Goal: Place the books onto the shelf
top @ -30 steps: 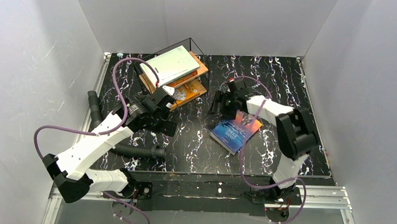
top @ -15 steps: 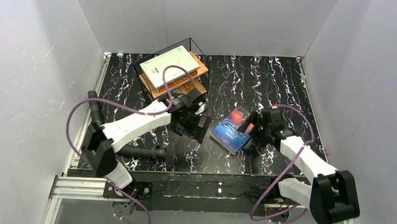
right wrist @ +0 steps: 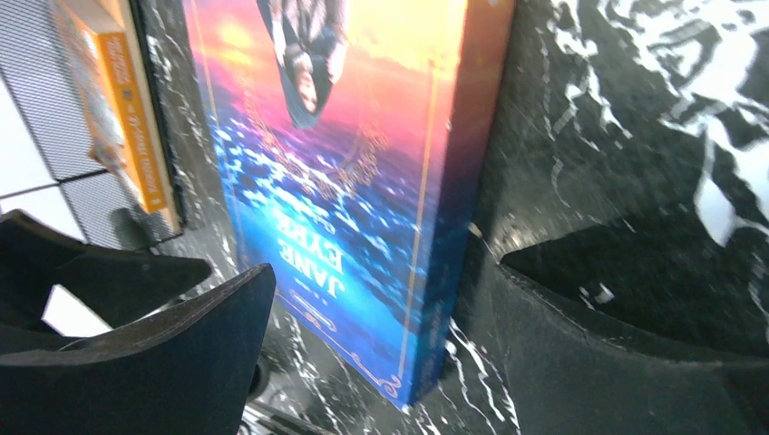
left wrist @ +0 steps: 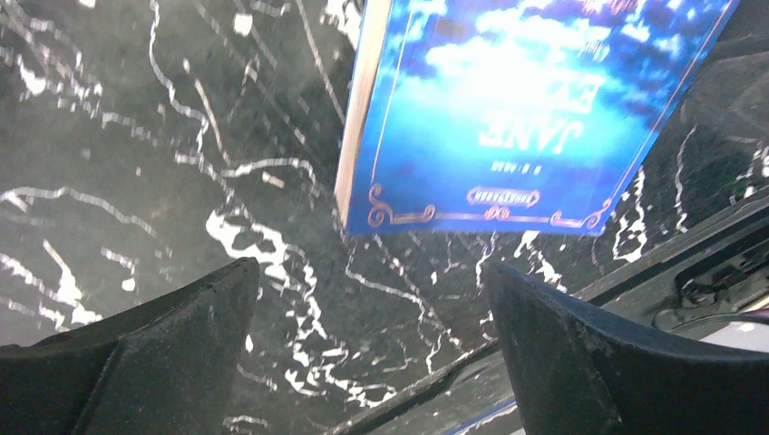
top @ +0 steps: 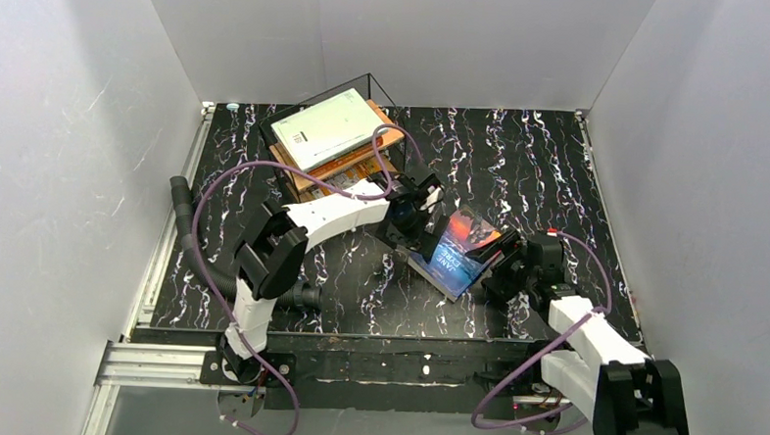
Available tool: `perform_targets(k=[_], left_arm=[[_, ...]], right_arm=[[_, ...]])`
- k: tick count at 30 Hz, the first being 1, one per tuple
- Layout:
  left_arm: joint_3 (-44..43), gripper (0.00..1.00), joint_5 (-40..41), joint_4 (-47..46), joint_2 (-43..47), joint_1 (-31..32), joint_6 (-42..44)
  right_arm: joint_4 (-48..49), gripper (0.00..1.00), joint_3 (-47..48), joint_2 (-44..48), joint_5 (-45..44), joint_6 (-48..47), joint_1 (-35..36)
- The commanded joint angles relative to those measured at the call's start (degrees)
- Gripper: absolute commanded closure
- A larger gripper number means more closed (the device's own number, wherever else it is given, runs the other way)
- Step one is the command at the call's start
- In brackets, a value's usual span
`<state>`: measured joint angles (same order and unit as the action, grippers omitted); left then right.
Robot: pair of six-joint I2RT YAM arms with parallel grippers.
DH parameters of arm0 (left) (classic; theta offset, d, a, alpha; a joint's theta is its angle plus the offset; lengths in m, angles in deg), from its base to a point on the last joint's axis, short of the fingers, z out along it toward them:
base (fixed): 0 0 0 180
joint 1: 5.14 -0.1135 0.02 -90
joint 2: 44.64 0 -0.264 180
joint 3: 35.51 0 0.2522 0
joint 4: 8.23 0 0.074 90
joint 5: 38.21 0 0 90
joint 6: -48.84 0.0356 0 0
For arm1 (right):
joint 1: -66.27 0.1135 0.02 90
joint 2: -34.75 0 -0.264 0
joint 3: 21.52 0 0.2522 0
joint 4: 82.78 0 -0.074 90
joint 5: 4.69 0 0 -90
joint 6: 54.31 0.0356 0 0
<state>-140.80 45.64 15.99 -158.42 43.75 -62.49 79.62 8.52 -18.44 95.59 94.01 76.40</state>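
Observation:
A blue book with an orange sunset cover (top: 461, 248) lies on the black marbled table, right of the shelf (top: 389, 144). The shelf's top board carries a pale grey-green book (top: 326, 129), with orange-edged books (top: 349, 159) under it. My left gripper (top: 420, 227) stands open at the blue book's left edge; in the left wrist view the blue book (left wrist: 517, 109) lies beyond the left gripper (left wrist: 372, 304), with only table between the fingers. My right gripper (top: 494, 269) is open at the book's right side. In the right wrist view the blue book's near corner (right wrist: 363, 227) sits between the right gripper's (right wrist: 381, 317) fingers, spine close to the right finger (right wrist: 617, 344).
A black corrugated hose (top: 260, 292) lies on the table at the left front. The table's front edge and rail (left wrist: 653, 258) run well behind the left gripper. An orange book spine (right wrist: 131, 136) on the shelf's lower tier shows in the right wrist view. White walls enclose the table.
My left arm swung right from the shelf to the blue book's left edge. My right arm pulled back to the near right, and its gripper opened wider around the book's corner.

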Motion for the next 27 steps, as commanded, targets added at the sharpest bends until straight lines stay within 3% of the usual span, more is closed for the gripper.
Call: perform_targets(k=[1,9,16,18,20,22,25,27], left_arm=[[-2.8,0.04,-4.61,0.83,-2.93,-1.86,0.32],[0.38,0.1,-15.49,-12.22,-6.85,-3.5,-6.25],[-0.6,0.26,-17.75,-12.35,-9.17,-3.49,-8.04],[0.0,0.38,-16.6,-12.15,-8.62,-3.5,-7.72],[0.42,0.62,-14.66,-11.34,-7.92,-3.48,-7.07],[0.33,0.79,-12.8,-10.07,-7.29,-3.51,-6.24],[-0.26,0.98,-11.08,-7.59,-6.6,-3.44,-5.03],[-0.52,1.0,-11.13,-7.01,-6.24,-3.52,-4.79]], right_arm=[[12.02,0.04,-3.26,-7.24,3.08,4.14,-1.6],[37.93,0.05,-8.49,-22.28,9.43,11.26,-2.48],[64.2,0.12,-11.61,-35.23,15.09,18.9,-2.48],[66.95,0.13,-11.7,-38.02,15.82,20.07,-2.48],[68.57,0.14,-11.89,-40.09,16.17,20.69,-2.48],[70.04,0.14,-12.46,-41.69,16.17,20.85,-2.48],[70.54,0.14,-12.75,-42.87,16.2,20.71,-2.5],[70.5,0.14,-12.67,-43.34,16.41,20.35,-2.5]])
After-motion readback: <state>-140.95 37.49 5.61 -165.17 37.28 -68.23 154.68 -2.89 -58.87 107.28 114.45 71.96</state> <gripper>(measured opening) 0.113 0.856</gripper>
